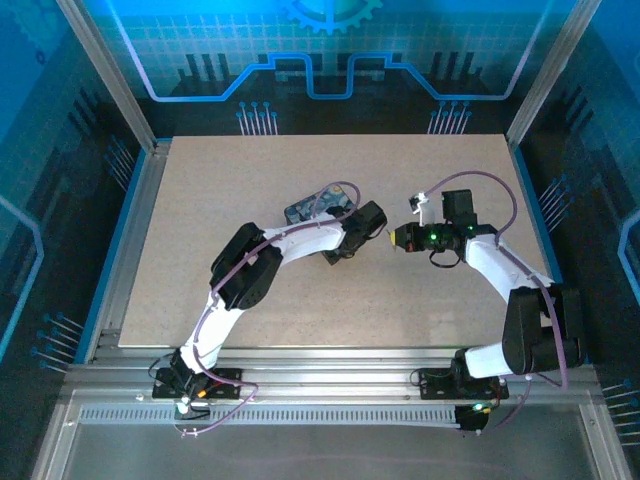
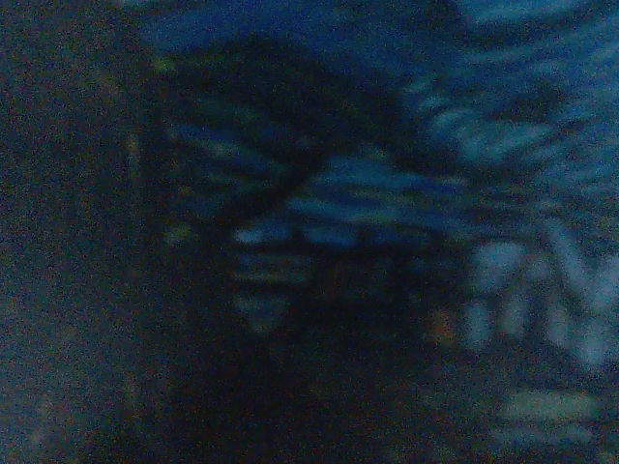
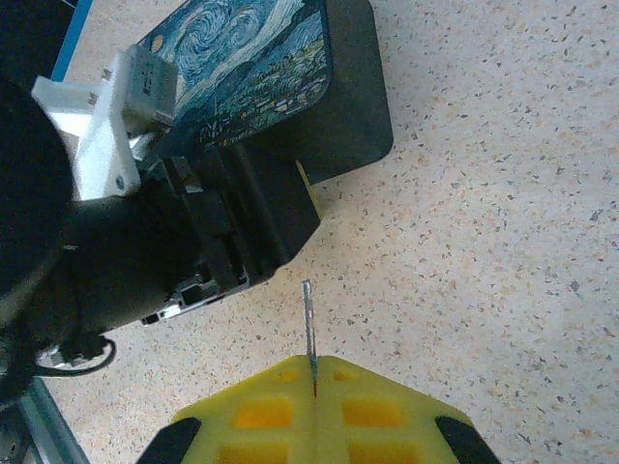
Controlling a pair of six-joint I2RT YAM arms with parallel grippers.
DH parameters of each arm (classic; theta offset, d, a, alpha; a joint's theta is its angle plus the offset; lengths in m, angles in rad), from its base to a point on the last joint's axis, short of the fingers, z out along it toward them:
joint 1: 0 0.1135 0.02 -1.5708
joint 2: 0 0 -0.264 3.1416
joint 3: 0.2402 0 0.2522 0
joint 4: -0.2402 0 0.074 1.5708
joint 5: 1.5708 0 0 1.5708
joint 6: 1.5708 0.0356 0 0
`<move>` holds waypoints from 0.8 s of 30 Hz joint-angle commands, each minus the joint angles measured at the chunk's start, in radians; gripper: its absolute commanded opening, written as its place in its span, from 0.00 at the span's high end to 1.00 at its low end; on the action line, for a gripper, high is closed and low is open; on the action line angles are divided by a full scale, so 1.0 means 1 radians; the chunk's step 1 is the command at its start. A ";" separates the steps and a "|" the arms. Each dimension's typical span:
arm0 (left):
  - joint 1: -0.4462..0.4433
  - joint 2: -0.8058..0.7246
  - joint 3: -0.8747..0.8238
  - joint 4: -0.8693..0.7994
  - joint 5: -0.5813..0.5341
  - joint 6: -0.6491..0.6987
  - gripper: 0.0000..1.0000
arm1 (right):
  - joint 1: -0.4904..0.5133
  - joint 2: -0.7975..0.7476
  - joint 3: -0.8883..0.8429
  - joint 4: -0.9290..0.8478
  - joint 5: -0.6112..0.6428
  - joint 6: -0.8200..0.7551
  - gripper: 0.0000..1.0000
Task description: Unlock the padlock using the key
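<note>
My right gripper (image 3: 314, 372) is shut on the key (image 3: 309, 324). The key's thin blade sticks out from between the yellow fingertips and points at my left gripper (image 3: 242, 222), a short gap away. In the top view the right gripper (image 1: 400, 237) faces left, toward the left gripper (image 1: 350, 235) at the table's middle. The left gripper's black body is low beside the swirl-painted tin (image 3: 247, 72). Its fingers are hidden, so I cannot tell whether they hold anything. The padlock is hidden. The left wrist view is dark and blurred, with the tin's painted surface (image 2: 387, 193) close up.
The tin (image 1: 308, 208) lies just behind the left gripper, on a dark base (image 3: 363, 106). The speckled tabletop (image 1: 200, 200) is bordered by a metal frame (image 1: 130, 220), and purple cables loop over both wrists.
</note>
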 commanded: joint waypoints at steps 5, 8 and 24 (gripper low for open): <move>-0.001 0.067 0.071 -0.099 -0.016 -0.045 0.56 | -0.015 0.003 0.028 -0.008 -0.027 -0.009 1.00; 0.011 0.050 0.043 -0.071 -0.008 -0.015 0.68 | -0.015 -0.005 0.014 -0.011 -0.031 -0.006 1.00; 0.224 -0.316 -0.159 0.119 0.637 0.344 1.00 | 0.185 -0.137 -0.066 0.020 -0.138 0.157 1.00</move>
